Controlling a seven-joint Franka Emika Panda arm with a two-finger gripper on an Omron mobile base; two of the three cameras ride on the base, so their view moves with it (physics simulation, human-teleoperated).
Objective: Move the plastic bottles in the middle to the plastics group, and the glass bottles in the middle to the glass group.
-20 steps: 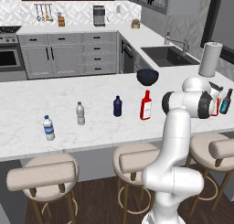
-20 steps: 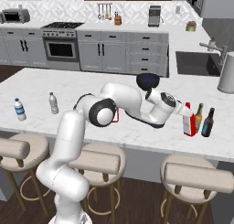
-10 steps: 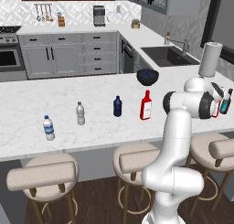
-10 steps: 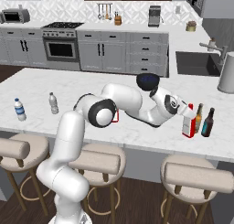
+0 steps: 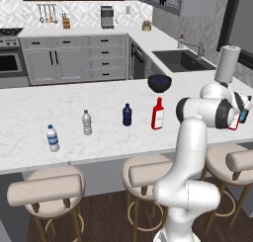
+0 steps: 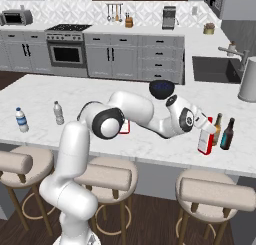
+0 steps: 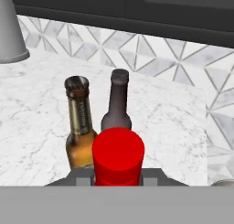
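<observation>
The red bottle [image 6: 205,140] in the gripper [image 6: 209,128] stands upright, its long axis vertical and its red cap [image 7: 118,157] pointing straight up, at the right end of the marble island counter [image 6: 150,144]. The gripper is pinched on its neck just under the cap; in the hand view the cap sits low in the middle between the jaws. Whether the bottle's base touches the counter cannot be told. Just beside it on the right stand the brown bottle [image 6: 217,129] with a pale label and the dark teal bottle [image 6: 227,134], both upright with long necks up; in the hand view the brown bottle [image 7: 80,127] rises just behind the cap and the darker one [image 7: 117,106] a little farther.

Well to the left, mid-counter, the second red bottle [image 5: 158,114] stands upright with its white label facing the near edge, and the navy-blue bottle [image 5: 127,114] stands upright near its left. Farther left are the plain greyish water bottle [image 5: 87,122] and, nearer the left end, the blue-labelled water bottle [image 5: 52,138], both upright.

A dark bowl [image 5: 159,83] sits at the far side of the counter, and a paper towel roll [image 5: 227,63] stands at the far right. Three cushioned stools [image 5: 46,190] line the near edge. Behind are grey cabinets [image 5: 74,63], a sink [image 5: 183,60], a stove [image 6: 67,51] and a patterned tile wall.
</observation>
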